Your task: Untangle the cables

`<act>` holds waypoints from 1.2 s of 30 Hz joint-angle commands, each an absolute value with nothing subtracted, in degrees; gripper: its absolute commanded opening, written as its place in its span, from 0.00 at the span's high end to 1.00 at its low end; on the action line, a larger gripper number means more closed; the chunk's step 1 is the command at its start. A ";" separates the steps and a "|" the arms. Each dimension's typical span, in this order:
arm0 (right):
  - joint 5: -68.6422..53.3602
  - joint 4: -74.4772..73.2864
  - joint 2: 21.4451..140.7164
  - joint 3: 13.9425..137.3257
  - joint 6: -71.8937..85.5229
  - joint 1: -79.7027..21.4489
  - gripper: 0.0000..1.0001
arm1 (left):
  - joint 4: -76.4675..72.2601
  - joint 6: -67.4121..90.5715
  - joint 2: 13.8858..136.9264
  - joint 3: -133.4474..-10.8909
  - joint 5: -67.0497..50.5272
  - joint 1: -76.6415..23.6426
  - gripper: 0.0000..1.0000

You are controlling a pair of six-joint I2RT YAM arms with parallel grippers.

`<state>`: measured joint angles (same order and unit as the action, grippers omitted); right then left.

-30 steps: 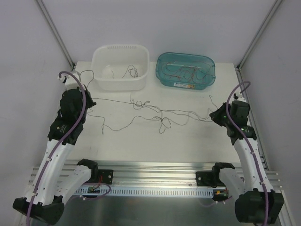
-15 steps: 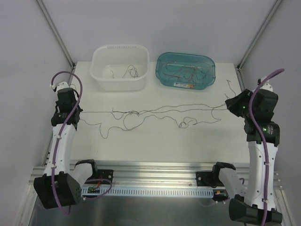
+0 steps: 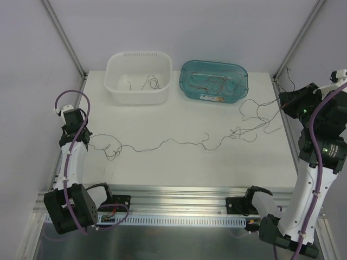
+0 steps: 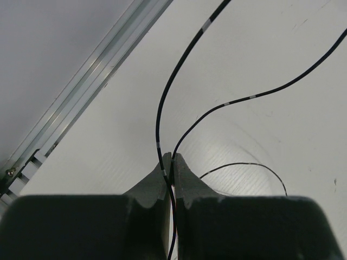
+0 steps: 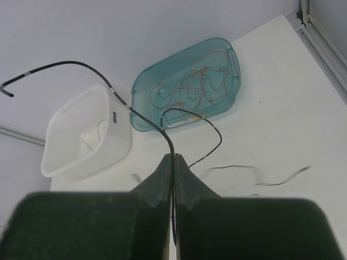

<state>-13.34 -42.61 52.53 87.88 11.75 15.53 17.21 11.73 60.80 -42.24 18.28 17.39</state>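
Premises: a robotics laboratory test cell, not a domestic or retail space. Evidence: a plain white table (image 3: 162, 168) is enclosed by blank white panels (image 3: 179, 27) set in aluminium profile posts (image 3: 62, 35). A slotted aluminium rail (image 3: 179, 194) along the near edge carries two bolted machines, the left arm (image 3: 69, 162) and the right arm (image 3: 312, 179). Thin cables (image 4: 157, 124) lie on the table, with a white tub (image 3: 138, 54) and a teal tub (image 3: 214, 63) at the far side.

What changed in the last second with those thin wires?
The left pincer drew back left and nearer, the right pincer right and farther, both shut on thin black cables, stretching the tangle out. The white plastic tub and teal tray stayed put.
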 commanded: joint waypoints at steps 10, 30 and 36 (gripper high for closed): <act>-27.53 -35.42 53.61 72.53 14.68 13.98 0.99 | 9.76 11.25 58.28 -41.05 -1.74 16.97 1.00; 0.60 -38.41 54.58 51.77 7.03 -8.51 0.24 | 5.71 5.19 51.50 -39.03 -12.29 9.76 1.00; 1.14 -36.74 58.26 52.99 6.93 -14.85 0.26 | 5.80 4.57 53.96 -39.29 -14.85 3.43 1.00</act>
<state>-1.61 -37.74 56.18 49.89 7.75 -12.95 7.75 6.17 52.84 -39.44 -11.70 5.58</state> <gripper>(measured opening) 0.744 0.008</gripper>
